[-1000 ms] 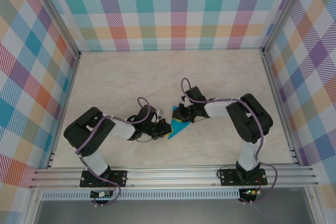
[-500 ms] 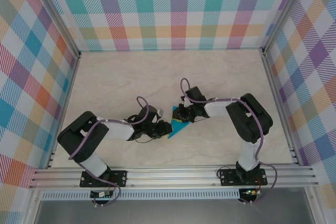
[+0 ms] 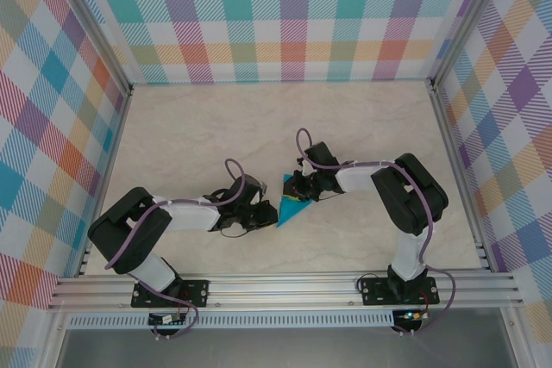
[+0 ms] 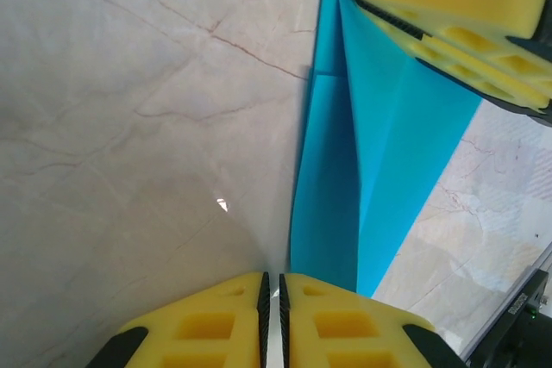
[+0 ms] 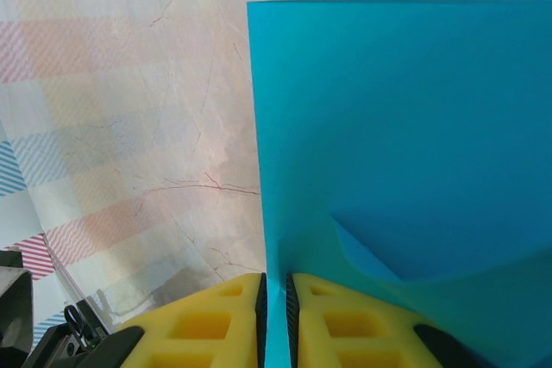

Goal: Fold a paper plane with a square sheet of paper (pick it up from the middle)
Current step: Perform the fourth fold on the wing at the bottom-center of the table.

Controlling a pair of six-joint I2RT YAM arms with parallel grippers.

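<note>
Gripping the teal paper is the right end effector; the left end effector looks closed beside it

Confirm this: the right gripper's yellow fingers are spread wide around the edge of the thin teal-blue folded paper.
Wrong: the right gripper has its yellow fingers pinched shut on the edge of the thin teal-blue folded paper, not spread wide around it. The right wrist view shows it.
</note>
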